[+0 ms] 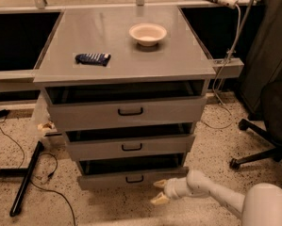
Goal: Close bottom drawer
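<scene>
- grey metal bottom drawer with small black bar handle (pixel 103 180): lowest, under tabletop (pixel 131 55) front edge, slightly out
- tool (pixel 159 192): fingers spread, empty, just in front of drawer's right half, below front-right corner

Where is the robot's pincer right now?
In the camera view, the cream two-finger pincer sits low and right of centre, open, by the right end of the narrow grey bottom drawer.
</scene>
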Controlling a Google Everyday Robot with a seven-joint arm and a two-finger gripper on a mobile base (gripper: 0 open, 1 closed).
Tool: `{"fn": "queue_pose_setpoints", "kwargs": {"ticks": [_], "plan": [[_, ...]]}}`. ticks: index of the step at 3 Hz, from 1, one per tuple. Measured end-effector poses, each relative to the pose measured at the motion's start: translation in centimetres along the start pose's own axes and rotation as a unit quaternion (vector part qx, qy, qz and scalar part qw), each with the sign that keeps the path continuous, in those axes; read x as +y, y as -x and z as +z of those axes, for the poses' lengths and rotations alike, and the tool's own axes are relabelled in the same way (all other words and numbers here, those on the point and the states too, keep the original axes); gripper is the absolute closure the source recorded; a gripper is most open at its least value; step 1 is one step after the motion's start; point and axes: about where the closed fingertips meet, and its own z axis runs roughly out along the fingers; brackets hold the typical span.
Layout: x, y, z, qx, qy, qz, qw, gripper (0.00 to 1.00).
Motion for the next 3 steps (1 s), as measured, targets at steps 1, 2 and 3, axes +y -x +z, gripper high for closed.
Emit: {"fn": "queue_pose_setpoints", "kwargs": {"ticks": [1, 2, 3], "plan": [[-6.0, -0.1, 0.1, 0.009, -0.025, -0.006, 0.9996, 0.66], [-10.0, -0.2, -1.7, 0.011, -0.061, -0.008, 0.998, 0.62], [-10.0, -0.2, -1.7, 0.011, -0.061, -0.008, 0.998, 0.39]]}}
